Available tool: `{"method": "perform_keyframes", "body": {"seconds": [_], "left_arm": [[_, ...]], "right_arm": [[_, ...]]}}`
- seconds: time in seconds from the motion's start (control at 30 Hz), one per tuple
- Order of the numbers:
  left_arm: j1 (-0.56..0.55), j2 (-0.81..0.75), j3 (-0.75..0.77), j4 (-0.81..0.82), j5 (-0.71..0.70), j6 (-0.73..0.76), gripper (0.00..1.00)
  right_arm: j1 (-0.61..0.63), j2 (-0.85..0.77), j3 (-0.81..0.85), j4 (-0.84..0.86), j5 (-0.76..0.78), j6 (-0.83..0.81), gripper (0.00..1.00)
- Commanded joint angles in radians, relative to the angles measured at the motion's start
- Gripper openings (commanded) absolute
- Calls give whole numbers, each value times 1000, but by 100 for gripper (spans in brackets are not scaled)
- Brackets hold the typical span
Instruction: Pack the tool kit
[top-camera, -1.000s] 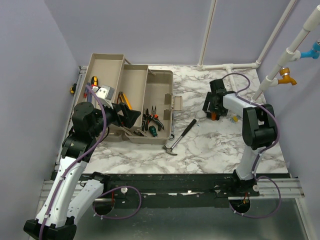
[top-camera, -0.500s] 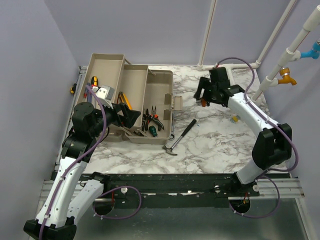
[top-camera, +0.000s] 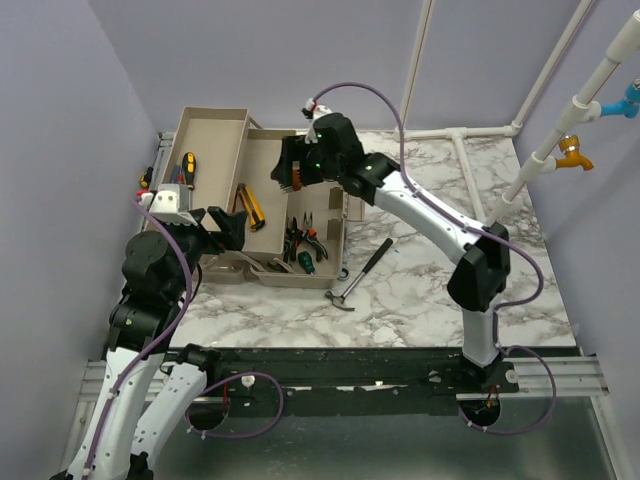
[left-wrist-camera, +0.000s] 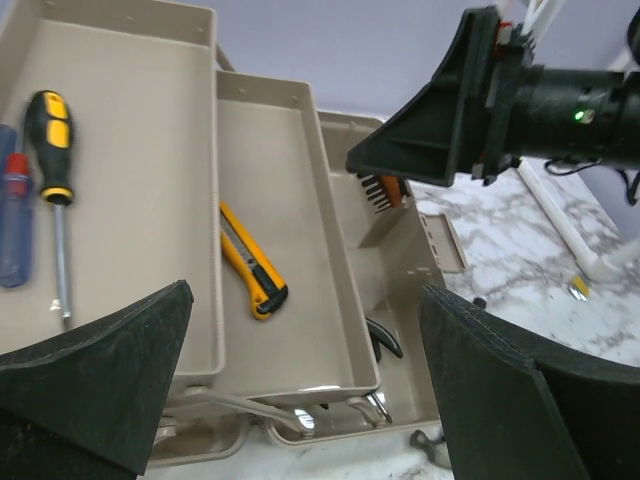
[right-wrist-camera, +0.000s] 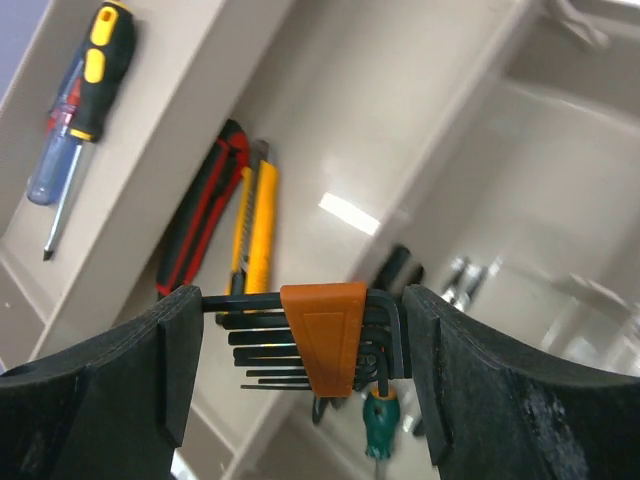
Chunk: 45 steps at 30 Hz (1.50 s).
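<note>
- My right gripper (right-wrist-camera: 303, 340) clamps an orange-cased hex key set (right-wrist-camera: 325, 350), hovering above the open beige toolbox (top-camera: 215, 130) at the table's (top-camera: 420, 270) left rear.
- My left gripper (left-wrist-camera: 305, 300) gapes empty beside the toolbox's near edge.

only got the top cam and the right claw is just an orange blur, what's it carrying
observer: the right wrist view shows a hex key set in an orange holder, clamped in the right gripper.
operator: what's in the outermost tray, the arm blocks me
observer: a blue-handled screwdriver lies beside the yellow-and-black screwdriver in the outermost tray.
operator: left claw got anything
observer: no, the left gripper is open, with nothing between its fingers.
</note>
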Motion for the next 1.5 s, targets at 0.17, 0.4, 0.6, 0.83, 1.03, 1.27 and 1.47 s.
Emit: {"method": "perform_keyframes", "body": {"seconds": [0.17, 0.4, 0.6, 0.83, 1.03, 1.27, 1.47], "left_arm": [[-2, -63, -25, 23, -195, 16, 98], [-1, -60, -24, 19, -149, 38, 98], [1, -58, -23, 16, -128, 55, 98], [10, -44, -21, 20, -66, 67, 98], [19, -21, -13, 17, 2, 70, 98], [25, -9, -14, 14, 12, 73, 98], [27, -14, -16, 12, -18, 85, 99]], "right_arm": [[83, 263, 290, 155, -23, -99, 64], [84, 289, 379, 108, 59, -95, 100], [82, 79, 133, 59, 295, -93, 100], [50, -125, -234, -106, 496, 34, 100], [34, -298, -551, -42, 392, 157, 98], [35, -244, -681, 94, 219, 227, 74], [30, -178, -659, 70, 323, 264, 41]]}}
